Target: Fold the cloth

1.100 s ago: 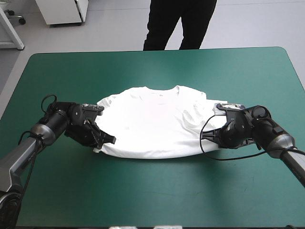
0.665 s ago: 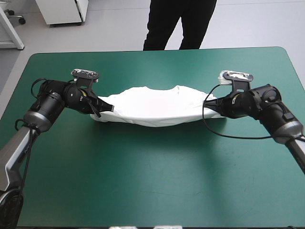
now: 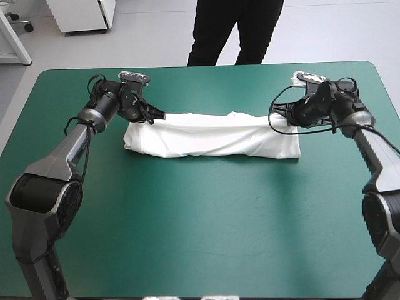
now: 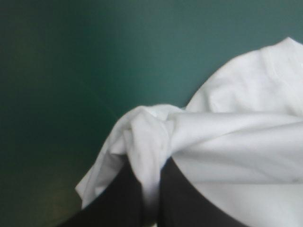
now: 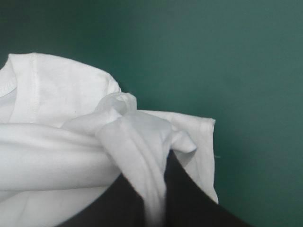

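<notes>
I see the T-shirt (image 3: 209, 135) lying as a long white band on the teal-green bench (image 3: 200, 237), across its far half and roughly parallel to the far edge. My left jaws pinch a bunched fold at its left end. My right jaws pinch a bunch at its right end, nearly pressed together on the fabric.

Lab: teal-green table (image 3: 200, 237), white cabinet (image 3: 81, 14)

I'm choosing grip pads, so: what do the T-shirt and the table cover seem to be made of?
T-shirt: seemingly thin, soft knit, perhaps cotton, matte white; it bunches into soft folds and shows stitched seams. Teal-green cover: a smooth, matte sheet with faint scuffs; the material itself I cannot tell.
</notes>
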Controlling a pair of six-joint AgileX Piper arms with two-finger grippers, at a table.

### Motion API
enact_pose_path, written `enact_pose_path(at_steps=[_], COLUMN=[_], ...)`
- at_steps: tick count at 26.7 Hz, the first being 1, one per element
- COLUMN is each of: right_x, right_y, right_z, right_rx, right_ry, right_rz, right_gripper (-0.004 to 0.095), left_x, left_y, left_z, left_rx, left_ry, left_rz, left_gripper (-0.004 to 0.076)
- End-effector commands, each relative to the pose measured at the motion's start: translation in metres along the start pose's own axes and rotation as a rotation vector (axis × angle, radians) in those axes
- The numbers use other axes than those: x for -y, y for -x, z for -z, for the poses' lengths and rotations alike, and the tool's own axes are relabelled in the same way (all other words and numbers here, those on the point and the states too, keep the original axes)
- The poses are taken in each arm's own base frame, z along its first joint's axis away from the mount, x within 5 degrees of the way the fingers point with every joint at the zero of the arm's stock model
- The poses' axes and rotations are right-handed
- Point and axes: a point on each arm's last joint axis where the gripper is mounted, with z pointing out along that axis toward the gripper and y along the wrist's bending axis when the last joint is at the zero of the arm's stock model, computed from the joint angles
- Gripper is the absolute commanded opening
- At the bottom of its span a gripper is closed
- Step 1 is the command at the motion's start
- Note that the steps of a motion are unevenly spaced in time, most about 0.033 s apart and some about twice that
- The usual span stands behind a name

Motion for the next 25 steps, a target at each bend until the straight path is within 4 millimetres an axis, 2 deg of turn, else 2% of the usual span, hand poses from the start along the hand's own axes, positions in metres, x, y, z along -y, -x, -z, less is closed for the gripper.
enact_pose_path(at_steps=[1,2,5,7,8,9,13,14,16,21,25], right_x=[0.000,0.000,0.001,0.003,0.003,0.003,-0.001,-0.003,-0.005,-0.011,-0.013], right_y=[0.021,0.023,0.024,0.021,0.021,0.021,0.021,0.022,0.025,0.035,0.035], right_z=[0.013,0.005,-0.008,-0.017,-0.018,-0.018,-0.014,-0.011,-0.002,0.032,0.053], right_rx=[0.086,0.077,0.054,0.015,0.008,0.006,-0.005,-0.012,-0.003,0.083,0.116], right_ry=[0.039,0.038,0.036,0.027,0.026,0.026,0.058,0.067,0.071,0.081,0.078], right_rz=[-0.009,-0.011,0.008,0.019,0.023,0.033,0.066,0.077,0.086,0.111,0.132], right_gripper=[-0.0017,-0.0017,-0.0009,0.0067,0.0106,0.0179,0.0408,0.0445,0.0470,0.0469,0.0469], left_x=[-0.007,-0.009,-0.011,-0.011,-0.010,-0.009,-0.008,-0.008,-0.008,-0.010,-0.005], left_y=[0.019,0.018,0.015,0.012,0.012,0.012,0.015,0.017,0.020,0.032,0.040], left_z=[0.015,0.004,-0.012,-0.020,-0.021,-0.021,-0.015,-0.011,-0.001,0.034,0.059], left_rx=[0.116,0.104,0.083,0.062,0.058,0.056,0.071,0.070,0.069,0.110,0.177], left_ry=[0.011,0.013,0.010,0.009,0.005,-0.003,-0.023,-0.023,-0.022,-0.014,-0.075], left_rz=[0.040,0.050,0.054,0.034,0.038,0.046,0.053,0.053,0.051,0.044,0.079], left_gripper=[-0.0009,-0.0009,0.0000,0.0073,0.0138,0.0171,0.0425,0.0501,0.0568,0.0547,0.0447])
